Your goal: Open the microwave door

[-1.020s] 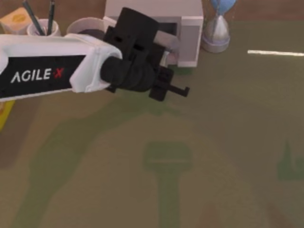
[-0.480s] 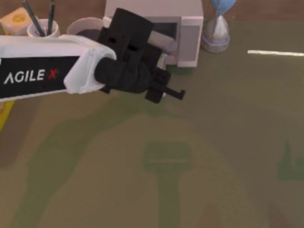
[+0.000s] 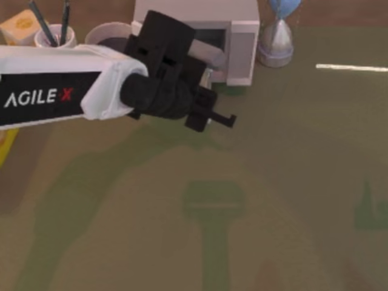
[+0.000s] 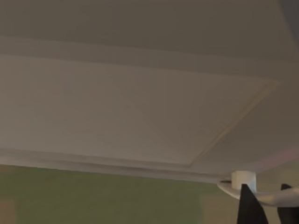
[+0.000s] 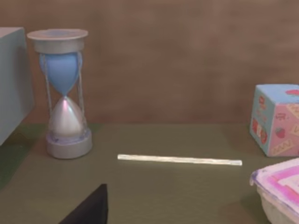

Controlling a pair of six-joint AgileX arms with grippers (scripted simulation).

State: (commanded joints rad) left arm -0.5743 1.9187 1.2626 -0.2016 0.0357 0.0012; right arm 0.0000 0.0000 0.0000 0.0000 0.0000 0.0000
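The white-grey microwave (image 3: 194, 15) stands at the back middle of the table, its grey control panel (image 3: 241, 51) on the right. Its door (image 3: 211, 56) stands swung partly out from the front. In the left wrist view the door panel (image 4: 131, 102) fills the picture, with its slim white handle (image 4: 261, 195) at the edge. My left gripper (image 3: 212, 114) (image 4: 268, 207) sits just in front of the microwave, shut on that handle, one black fingertip (image 4: 250, 207) on each side. My right gripper (image 5: 93, 210) lies outside the top view.
A blue hourglass (image 3: 280, 36) stands right of the microwave, and a thin white rod (image 3: 351, 67) lies farther right. A pen cup (image 3: 53, 33), a yellow cube (image 3: 21, 27) and a bowl (image 3: 112, 31) stand back left. A patterned cube (image 5: 278, 119) and a pink-lidded container (image 5: 280, 186) sit right.
My left gripper has shifted slightly left and toward the table's front with the handle, swinging the door a little farther out. In the last half second it has hardly moved.
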